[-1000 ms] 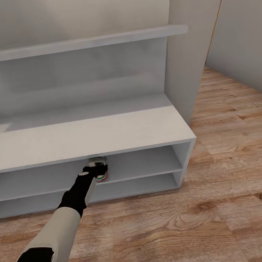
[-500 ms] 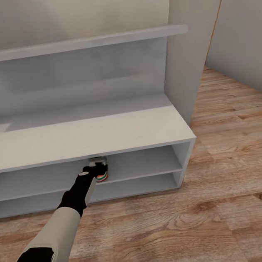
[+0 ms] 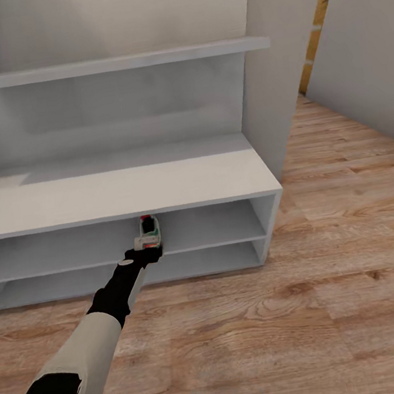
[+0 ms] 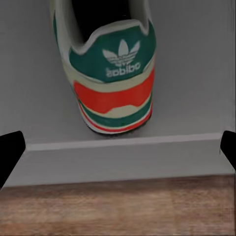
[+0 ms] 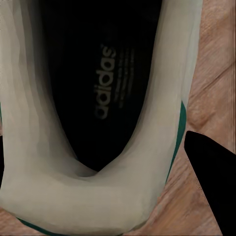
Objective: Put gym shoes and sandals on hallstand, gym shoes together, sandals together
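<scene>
While apart from gym shoe [image 4: 114, 73], left gripper [image 4: 118, 147] wide.

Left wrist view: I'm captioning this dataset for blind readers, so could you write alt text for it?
A gym shoe sits heel-first on a light-grey shelf of the hallstand, its green heel tab showing a white trefoil logo above an orange-red patch. The left gripper's dark fingertips stand wide apart at the picture's edges, clear of the shoe, with the wood-plank corridor floor below the shelf's front edge.
</scene>
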Controlling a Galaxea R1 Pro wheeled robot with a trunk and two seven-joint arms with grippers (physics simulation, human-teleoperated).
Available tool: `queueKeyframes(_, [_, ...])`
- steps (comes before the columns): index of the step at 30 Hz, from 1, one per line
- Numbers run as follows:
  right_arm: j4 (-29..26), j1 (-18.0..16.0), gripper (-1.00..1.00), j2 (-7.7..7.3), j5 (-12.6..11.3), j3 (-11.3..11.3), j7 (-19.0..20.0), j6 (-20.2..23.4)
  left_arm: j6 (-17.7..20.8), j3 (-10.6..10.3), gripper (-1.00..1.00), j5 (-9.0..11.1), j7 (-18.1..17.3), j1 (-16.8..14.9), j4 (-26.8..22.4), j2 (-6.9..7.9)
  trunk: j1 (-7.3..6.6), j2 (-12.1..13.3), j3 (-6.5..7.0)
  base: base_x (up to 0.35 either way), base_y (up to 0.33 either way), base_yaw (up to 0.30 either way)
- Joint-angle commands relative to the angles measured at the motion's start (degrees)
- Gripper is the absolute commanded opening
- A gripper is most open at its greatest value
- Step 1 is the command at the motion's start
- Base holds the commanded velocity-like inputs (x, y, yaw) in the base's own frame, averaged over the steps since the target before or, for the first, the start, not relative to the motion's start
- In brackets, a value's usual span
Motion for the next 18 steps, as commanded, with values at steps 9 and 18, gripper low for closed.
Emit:
queueKeyframes(9, [-0.1, -0.1, -1.0, 0.0, 0.1, -0.2, 0.1, 0.3, -3.7, -0.2, 1.0, 1.2, 0.3, 0.1, 7.9, 0.34, -0.05, 0.0, -0.04, -0.264, 0.0, 0.0])
queueKeyframes(18, [-0.1, -0.1, -1.0, 0.06, 0.1, -0.2, 0.2, 0.3, -31.6, -0.2, 1.0, 6.1, -7.0, 0.3, 31.9, 1.07, -0.05, 0.0, -0.04, -0.003, 0.0, 0.0])
